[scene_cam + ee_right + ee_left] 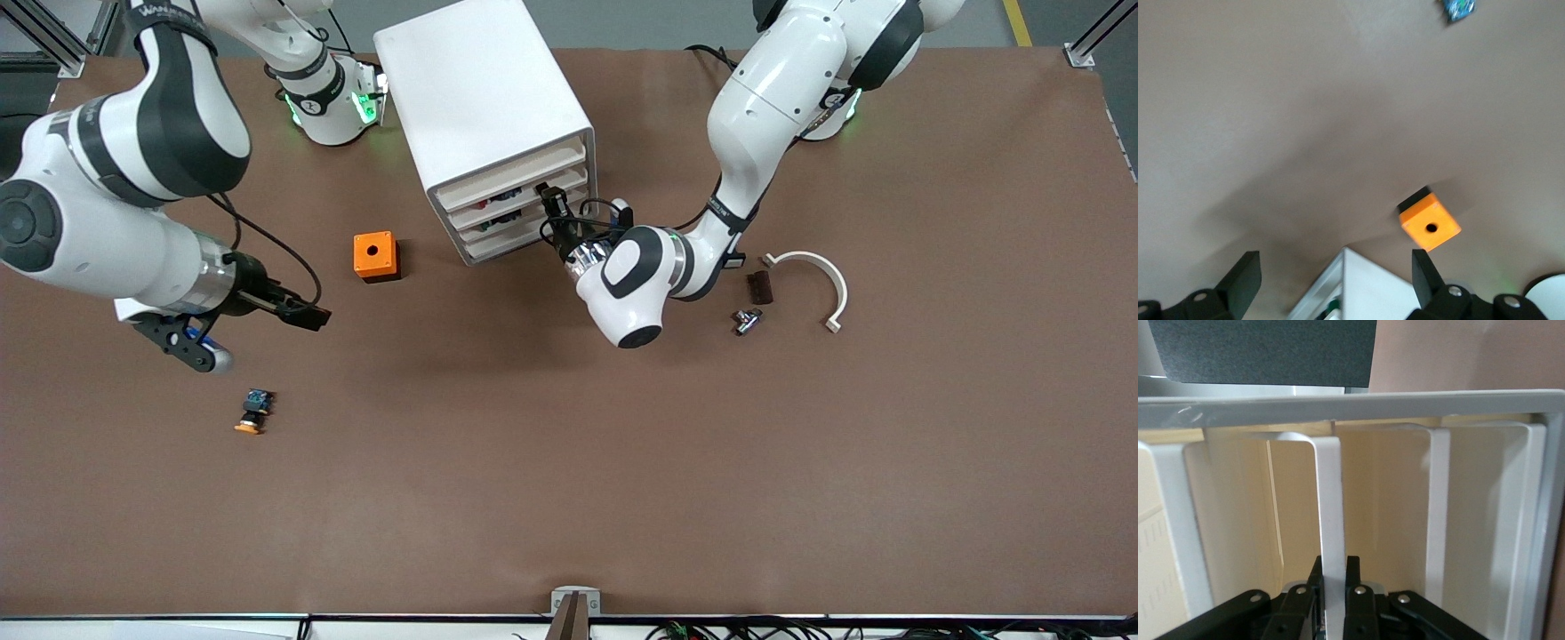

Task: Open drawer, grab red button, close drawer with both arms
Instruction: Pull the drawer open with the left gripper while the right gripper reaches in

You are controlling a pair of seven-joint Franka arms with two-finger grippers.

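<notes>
The white cabinet (pixel 484 98) stands at the table's robot end, with four alike drawers facing the front camera. My left gripper (pixel 549 203) is at the cabinet's front. In the left wrist view the left gripper (pixel 1333 563) is shut on the thin white front edge of one middle drawer (pixel 1330 493). The drawer fronts (pixel 516 212) look level with one another. The red-capped button is hidden; only small coloured bits show in the gaps between drawers. My right gripper (pixel 311 314) hangs open and empty over the table toward the right arm's end. The right gripper (pixel 1336 263) looks toward the cabinet's corner (pixel 1358 287).
An orange cube with a round hole (pixel 375 256) sits beside the cabinet and also shows in the right wrist view (pixel 1430 227). An orange-capped button (pixel 253 412) lies nearer the front camera. A white curved piece (pixel 822 276), a dark block (pixel 758 286) and a small metal part (pixel 747 320) lie toward the left arm's end.
</notes>
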